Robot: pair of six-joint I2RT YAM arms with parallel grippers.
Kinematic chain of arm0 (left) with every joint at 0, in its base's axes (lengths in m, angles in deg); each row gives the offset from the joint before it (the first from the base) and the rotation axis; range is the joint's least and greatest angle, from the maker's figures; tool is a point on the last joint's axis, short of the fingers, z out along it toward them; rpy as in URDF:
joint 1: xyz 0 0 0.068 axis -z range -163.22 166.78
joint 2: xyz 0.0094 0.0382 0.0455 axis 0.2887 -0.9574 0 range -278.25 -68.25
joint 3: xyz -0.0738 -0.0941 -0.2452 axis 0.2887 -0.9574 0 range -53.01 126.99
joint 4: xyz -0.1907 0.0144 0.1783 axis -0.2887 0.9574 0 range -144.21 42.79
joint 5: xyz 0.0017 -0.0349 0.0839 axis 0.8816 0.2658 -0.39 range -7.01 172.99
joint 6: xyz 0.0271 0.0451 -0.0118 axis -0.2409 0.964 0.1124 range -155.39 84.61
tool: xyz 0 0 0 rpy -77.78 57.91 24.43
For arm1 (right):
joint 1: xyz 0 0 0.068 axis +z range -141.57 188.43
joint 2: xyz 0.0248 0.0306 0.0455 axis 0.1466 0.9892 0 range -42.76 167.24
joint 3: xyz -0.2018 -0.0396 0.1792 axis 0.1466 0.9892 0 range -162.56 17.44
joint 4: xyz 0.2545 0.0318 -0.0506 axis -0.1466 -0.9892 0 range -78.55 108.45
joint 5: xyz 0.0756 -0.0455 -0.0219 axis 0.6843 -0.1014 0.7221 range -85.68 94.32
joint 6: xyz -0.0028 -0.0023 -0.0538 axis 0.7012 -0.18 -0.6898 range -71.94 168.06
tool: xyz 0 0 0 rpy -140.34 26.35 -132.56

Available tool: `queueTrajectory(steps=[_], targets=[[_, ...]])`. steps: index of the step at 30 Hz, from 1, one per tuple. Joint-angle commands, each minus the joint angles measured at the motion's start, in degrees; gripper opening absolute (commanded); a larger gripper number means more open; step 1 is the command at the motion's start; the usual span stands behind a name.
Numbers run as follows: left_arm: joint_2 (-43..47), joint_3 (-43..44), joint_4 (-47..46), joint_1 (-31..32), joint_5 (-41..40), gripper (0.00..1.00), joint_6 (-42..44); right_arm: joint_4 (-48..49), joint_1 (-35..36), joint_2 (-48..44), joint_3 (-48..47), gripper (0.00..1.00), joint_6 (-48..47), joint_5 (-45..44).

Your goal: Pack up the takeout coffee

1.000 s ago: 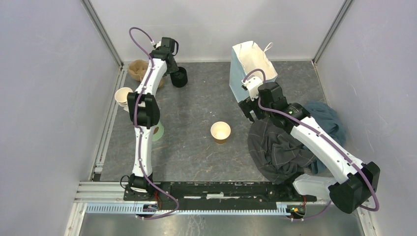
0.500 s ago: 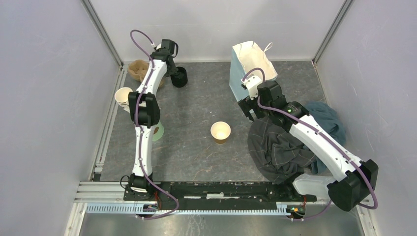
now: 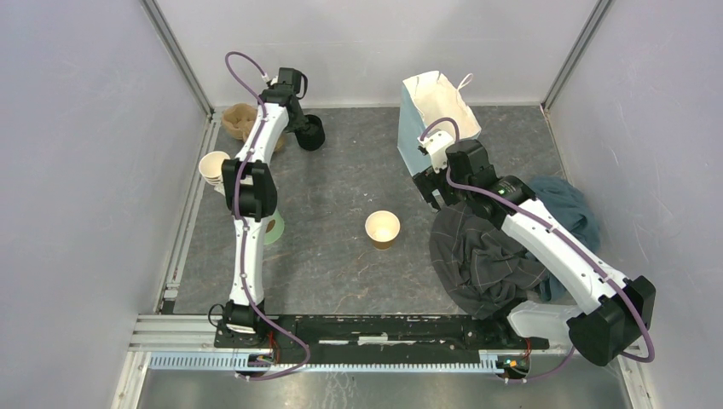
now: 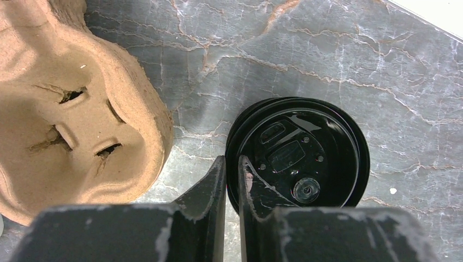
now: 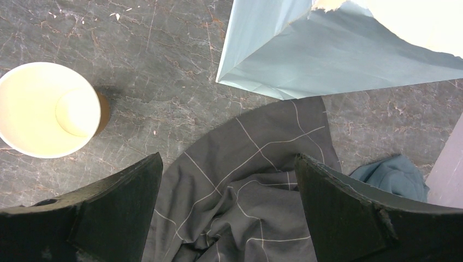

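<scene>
A brown paper cup (image 3: 382, 228) stands open-topped mid-table; in the right wrist view the cup (image 5: 49, 109) is at the left, white inside. A stack of black lids (image 3: 312, 133) sits at the back left. My left gripper (image 3: 304, 129) is down at the stack's left edge. In the left wrist view the left gripper (image 4: 232, 159) pinches the rim of the top black lid (image 4: 306, 147), one finger outside, one on top. My right gripper (image 3: 435, 196) hangs wide open over a dark checked cloth (image 5: 245, 180), right gripper (image 5: 228, 158) holding nothing.
A light blue paper bag (image 3: 435, 106) stands open at the back, just beyond the right gripper. A brown pulp cup carrier (image 4: 65, 109) lies left of the lids. Stacked paper cups (image 3: 213, 166) and a green object (image 3: 274, 228) sit by the left arm. A teal cloth (image 3: 567, 204) lies right.
The left jaws have closed in from about half open to a narrow pinch at the lid stack. The right arm has barely moved.
</scene>
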Motion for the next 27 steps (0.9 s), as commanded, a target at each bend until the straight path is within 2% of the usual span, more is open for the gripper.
queueTrajectory(steps=[1,15,20,21,24,27], targets=[[-0.1,3.3,-1.8,-0.3,0.5,0.15,2.3,0.5,-0.3,-0.2,-2.8,0.98,-0.5,-0.5],[2.4,3.8,-0.2,-0.4,0.4,0.09,4.0,1.3,-0.3,-1.5,-2.3,0.98,-0.4,-0.2],[3.5,3.7,2.6,1.5,-6.6,0.06,8.9,1.6,-0.3,-2.0,-1.5,0.98,-0.1,0.4],[3.9,3.2,3.3,1.3,-6.7,0.04,8.3,1.7,-0.4,-2.1,-1.5,0.98,-0.1,0.5],[5.2,1.0,4.2,-1.9,2.6,0.02,2.4,1.7,-0.2,-2.2,-1.3,0.98,0.0,0.8],[6.3,1.1,4.5,-1.5,-1.1,0.02,2.1,1.8,-0.3,-2.3,-1.1,0.98,0.1,1.0]])
